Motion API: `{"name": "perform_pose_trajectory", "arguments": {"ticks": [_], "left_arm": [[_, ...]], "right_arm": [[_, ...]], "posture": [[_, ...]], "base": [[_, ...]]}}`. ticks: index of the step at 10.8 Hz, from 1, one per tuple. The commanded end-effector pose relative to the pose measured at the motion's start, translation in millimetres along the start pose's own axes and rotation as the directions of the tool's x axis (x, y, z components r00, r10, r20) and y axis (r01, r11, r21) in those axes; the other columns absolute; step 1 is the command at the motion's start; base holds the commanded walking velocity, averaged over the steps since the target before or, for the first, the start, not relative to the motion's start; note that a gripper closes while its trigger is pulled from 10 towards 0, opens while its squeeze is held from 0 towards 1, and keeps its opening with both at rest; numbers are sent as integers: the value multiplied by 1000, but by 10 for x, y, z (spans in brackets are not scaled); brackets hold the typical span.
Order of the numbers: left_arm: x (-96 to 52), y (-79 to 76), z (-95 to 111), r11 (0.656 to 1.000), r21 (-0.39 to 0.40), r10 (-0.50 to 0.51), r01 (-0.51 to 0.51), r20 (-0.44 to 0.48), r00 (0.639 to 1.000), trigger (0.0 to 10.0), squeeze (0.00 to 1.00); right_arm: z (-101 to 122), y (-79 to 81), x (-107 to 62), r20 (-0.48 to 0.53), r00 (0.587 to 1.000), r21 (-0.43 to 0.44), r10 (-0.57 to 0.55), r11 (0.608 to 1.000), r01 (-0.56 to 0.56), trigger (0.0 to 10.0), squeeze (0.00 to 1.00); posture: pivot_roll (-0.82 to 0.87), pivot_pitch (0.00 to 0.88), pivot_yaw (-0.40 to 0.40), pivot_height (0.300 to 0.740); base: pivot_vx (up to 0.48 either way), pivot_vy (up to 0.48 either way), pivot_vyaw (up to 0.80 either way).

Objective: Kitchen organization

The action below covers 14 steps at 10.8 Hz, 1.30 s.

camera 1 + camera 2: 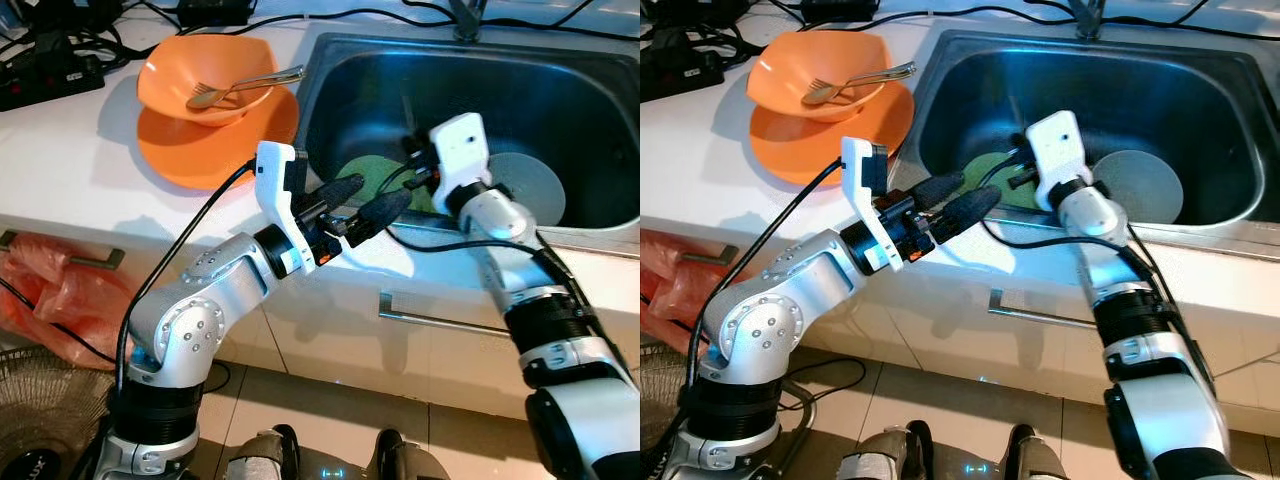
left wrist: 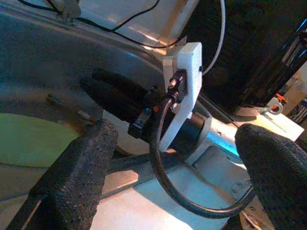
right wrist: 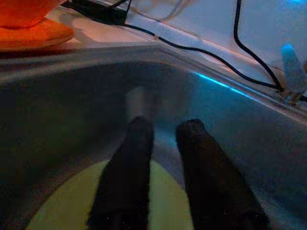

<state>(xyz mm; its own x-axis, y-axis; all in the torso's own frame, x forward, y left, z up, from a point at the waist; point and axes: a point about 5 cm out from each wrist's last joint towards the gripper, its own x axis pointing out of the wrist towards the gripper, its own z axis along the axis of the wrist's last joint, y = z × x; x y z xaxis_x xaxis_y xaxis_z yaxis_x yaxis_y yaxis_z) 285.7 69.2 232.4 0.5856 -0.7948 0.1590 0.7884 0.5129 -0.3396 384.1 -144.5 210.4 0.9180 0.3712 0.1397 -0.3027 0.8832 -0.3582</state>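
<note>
Legible text: AUX, on the fan hub at the bottom left — perhaps faint marks, nothing readable anywhere else.

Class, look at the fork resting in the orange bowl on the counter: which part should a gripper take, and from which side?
Grip the fork by its handle, coming from the sink side. The tines lie down inside the orange bowl, while the slim handle juts out over the rim, free to pinch from above.
</note>
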Motion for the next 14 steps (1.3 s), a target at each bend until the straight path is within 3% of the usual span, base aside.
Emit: {"name": "perform_pose_trajectory", "arguments": {"ticks": [1,3,6,8,10,11,12,13,14], "left_arm": [[-22,-37,24,999,29,-15,15,5,1000,10000,0],[-17,-33,25,999,35,-15,15,4,1000,10000,0],[-11,15,76,995,98,28,-29,15,1000,10000,0],[-20,229,261,957,213,181,-196,88,980,10000,0],[-88,493,450,878,306,332,-370,169,928,10000,0],[-106,561,484,852,329,367,-407,179,913,10000,0],[-149,719,555,777,384,450,-499,215,867,10000,0],[-172,824,634,727,392,498,-563,264,826,10000,0],[-187,927,689,688,402,534,-604,283,797,10000,0]], "right_arm": [[-193,116,-46,-69,997,10,41,999,-41,10000,1000],[-172,94,-35,-58,998,18,30,999,-29,10000,1000],[-29,26,-14,13,1000,132,-26,991,24,10000,1000],[136,-78,-51,99,988,235,-115,968,89,10000,1000],[245,-82,-125,146,981,314,-125,947,73,10000,1000],[269,-50,-150,159,981,321,-114,945,58,10000,1000],[325,146,-228,198,980,342,-28,939,-42,10000,188],[349,264,-282,203,979,365,18,927,-93,10000,0],[411,435,-347,222,971,436,92,881,-183,10000,0]], "posture": [[138,194,91,740],[138,193,92,740],[137,188,91,740],[139,186,87,740],[135,186,87,740],[135,186,87,740],[129,185,88,740],[127,186,87,740],[126,185,88,740]], "base": [[0,0,0],[0,0,0],[0,0,0],[0,0,0],[0,0,0],[0,0,0],[0,0,0],[0,0,0],[0,0,0]]}}
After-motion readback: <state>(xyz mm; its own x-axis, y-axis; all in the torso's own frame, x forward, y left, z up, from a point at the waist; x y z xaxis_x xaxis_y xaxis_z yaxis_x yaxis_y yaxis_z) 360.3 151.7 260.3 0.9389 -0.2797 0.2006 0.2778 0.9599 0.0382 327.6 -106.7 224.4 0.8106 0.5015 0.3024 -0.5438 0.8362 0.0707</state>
